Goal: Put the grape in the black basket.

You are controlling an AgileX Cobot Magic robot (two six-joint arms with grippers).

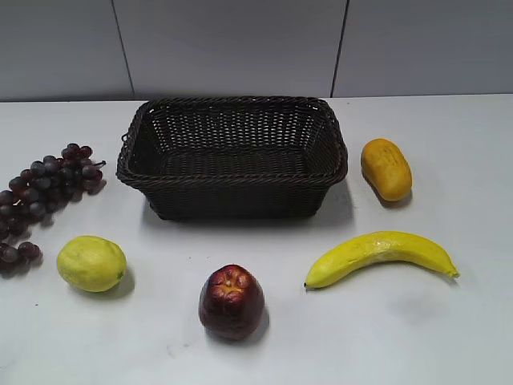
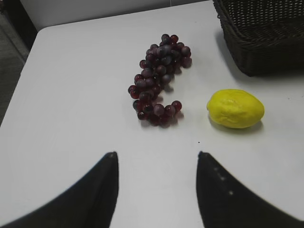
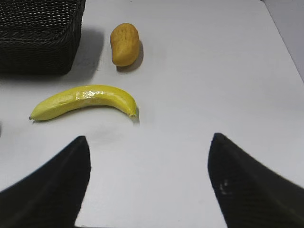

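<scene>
The grape (image 1: pixel 48 188), a long dark purple-red bunch, lies on the white table at the far left; it also shows in the left wrist view (image 2: pixel 156 78). The black basket (image 1: pixel 232 172), woven and empty, stands at the middle back; its corner shows in the left wrist view (image 2: pixel 261 42) and the right wrist view (image 3: pixel 38 42). My left gripper (image 2: pixel 156 154) is open and empty, above the table short of the grape. My right gripper (image 3: pixel 149 137) is open and empty, near the banana. Neither arm shows in the exterior view.
A yellow lemon (image 1: pixel 90 262) lies front left, a dark red apple (image 1: pixel 231 301) at front middle, a banana (image 1: pixel 381 255) front right, and an orange-yellow fruit (image 1: pixel 385 168) right of the basket. The table's left edge (image 2: pixel 28 52) is well to the left of the grape.
</scene>
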